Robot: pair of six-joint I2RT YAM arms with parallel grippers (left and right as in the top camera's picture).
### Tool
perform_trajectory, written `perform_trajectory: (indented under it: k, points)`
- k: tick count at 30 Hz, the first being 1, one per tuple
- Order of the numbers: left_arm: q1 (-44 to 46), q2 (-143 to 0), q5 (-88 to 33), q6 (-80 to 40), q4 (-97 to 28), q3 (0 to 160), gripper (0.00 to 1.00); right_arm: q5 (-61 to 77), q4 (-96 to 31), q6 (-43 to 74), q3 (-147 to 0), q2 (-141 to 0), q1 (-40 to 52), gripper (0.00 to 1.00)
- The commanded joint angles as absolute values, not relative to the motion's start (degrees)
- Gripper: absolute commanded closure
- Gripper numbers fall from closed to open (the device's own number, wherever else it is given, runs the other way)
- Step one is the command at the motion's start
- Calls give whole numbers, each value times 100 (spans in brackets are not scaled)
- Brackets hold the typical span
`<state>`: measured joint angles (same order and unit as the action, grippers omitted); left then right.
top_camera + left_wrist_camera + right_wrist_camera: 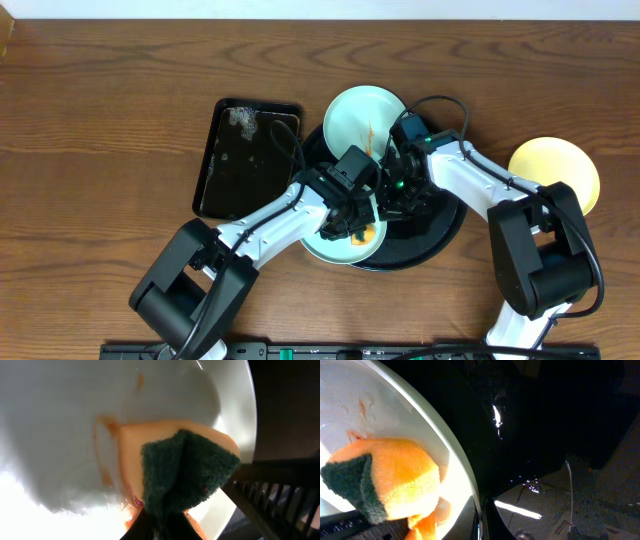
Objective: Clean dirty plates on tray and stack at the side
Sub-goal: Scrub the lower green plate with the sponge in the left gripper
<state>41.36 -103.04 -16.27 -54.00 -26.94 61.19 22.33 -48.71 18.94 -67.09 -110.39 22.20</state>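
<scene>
Left wrist view: left fingers [142,529] pinch a soft sponge [185,475] on the plate [60,420] (probably light, sauce-slick); best held by its rim. Right fingers [397,192]: grip unclear.

Brown wooden table [100,100], grain running left to right. Rectangular black tray [232,175] left of centre, glossy, slightly tilted; pale speckled residue [242,118] near its far end. Sponge [185,472]: orange body, dark green scouring face, folded over
</scene>
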Motion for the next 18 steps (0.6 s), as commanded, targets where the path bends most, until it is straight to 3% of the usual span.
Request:
perform_trajectory:
  k: [1,6,12,18]
  points:
    - [4106,-10374,-784,-5365,-2729,6005,92,1841,-4925,2032,-6740,-10960,2171,99]
    - [3922,-10374,-56,-5221,-2731,6005,92,1841,-4936,2023,-6740,-10960,2174,99]
    - [3269,-10374,-60,-5063,-2805,6007,92,1820,-4974,2010,-6740,-10960,2171,99]
    - [2952,-10256,-1575,-4195,-3013,6012,93,1747,-4974,2012,-6740,-10960,2174,99]
